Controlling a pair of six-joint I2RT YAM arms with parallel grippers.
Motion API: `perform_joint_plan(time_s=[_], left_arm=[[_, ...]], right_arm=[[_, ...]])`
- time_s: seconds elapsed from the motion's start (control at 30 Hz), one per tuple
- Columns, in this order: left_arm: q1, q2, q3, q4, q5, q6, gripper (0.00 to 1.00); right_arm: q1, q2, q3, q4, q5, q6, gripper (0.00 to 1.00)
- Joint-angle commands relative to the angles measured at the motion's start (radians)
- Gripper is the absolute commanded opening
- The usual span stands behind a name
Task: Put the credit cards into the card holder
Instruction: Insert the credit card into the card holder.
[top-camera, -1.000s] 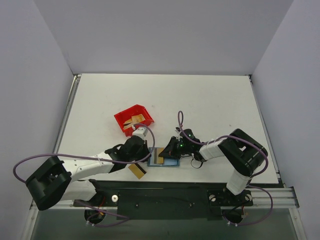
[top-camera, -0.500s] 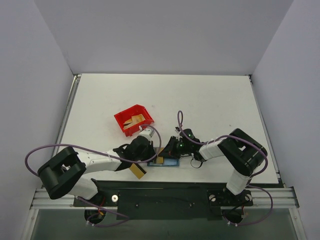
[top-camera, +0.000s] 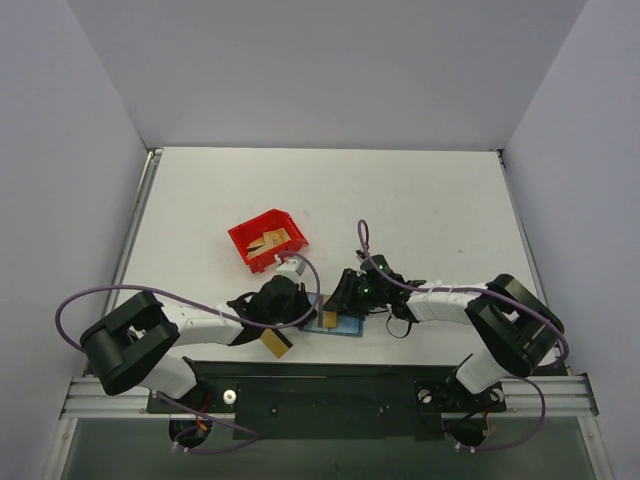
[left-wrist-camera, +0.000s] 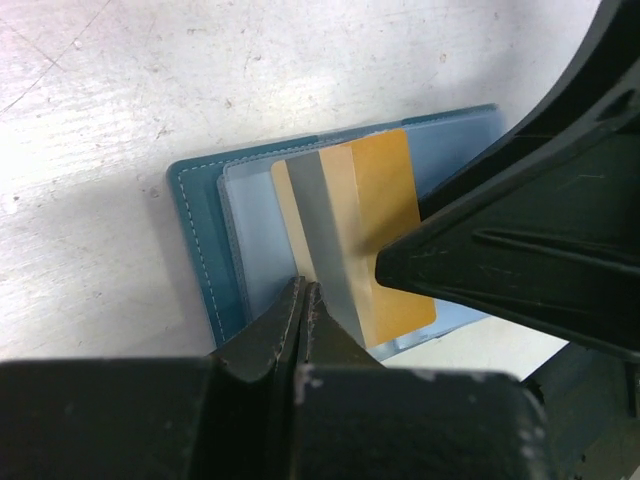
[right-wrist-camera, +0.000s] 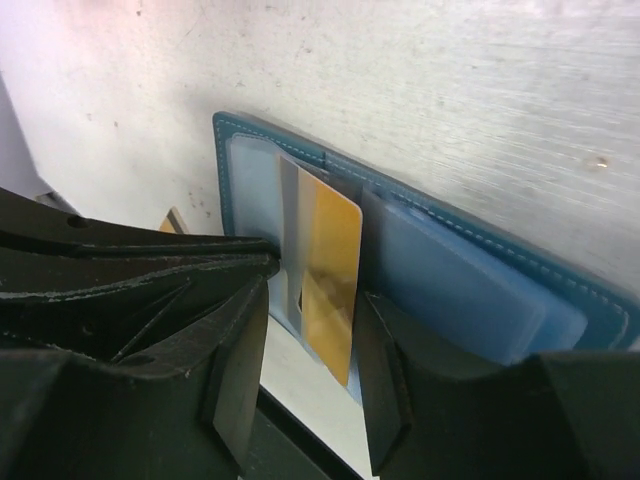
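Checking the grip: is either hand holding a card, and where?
Probably not. The right hand straddles the gold card in the wallet, fingers apart. The left hand is shut, tips at the card's stripe; a pinch cannot be told.

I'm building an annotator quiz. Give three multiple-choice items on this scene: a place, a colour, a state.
1. Where does the open card holder lie? A held in the air; B on the table between the left gripper and the right gripper; C at the far edge.
2. What colour is the bin? A green; B yellow; C red.
3. How do the left gripper's jaws stand? A shut; B wide apart; C out of view.
B: it lies flat between them. C: its walls are red. A: the jaws meet at their tips.
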Motion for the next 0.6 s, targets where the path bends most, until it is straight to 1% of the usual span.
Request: perform_joint_plan(time_s=[0.0, 0.1, 0.2, 0.27, 0.4, 0.47, 0.57], left_arm=[[-0.004, 0.067, -0.041, -0.053, 0.0, -0.012, 0.0], [-0.004, 0.083, -0.041, -0.041, 0.005, -0.016, 0.0], [-0.004, 0.086, -0.042, -0.041, 0.005, -0.018, 0.0], [-0.004, 0.083, -0.044, -0.043, 0.003, -0.018, 0.0], [-0.004, 0.065, -0.042, -0.056, 0.002, -0.019, 0.0], [-0.004, 0.046, -0.036, -0.072, 0.0, -0.018, 0.0], [-0.006, 0.0, -0.022, -0.096, -0.004, -0.01, 0.0]], right_arm=[[0.004, -0.06, 0.046, -0.303, 0.155, -0.125, 0.4], [0.005, -0.077, 0.065, -0.369, 0.175, -0.148, 0.42], [0.004, -0.085, 0.062, -0.378, 0.178, -0.154, 0.41], [0.004, -0.083, 0.058, -0.376, 0.18, -0.149, 0.37], [0.004, -0.06, 0.06, -0.363, 0.178, -0.142, 0.24], [0.004, -0.045, 0.06, -0.346, 0.169, -0.137, 0.2], [0.005, -0.027, 0.055, -0.329, 0.158, -0.128, 0.16]])
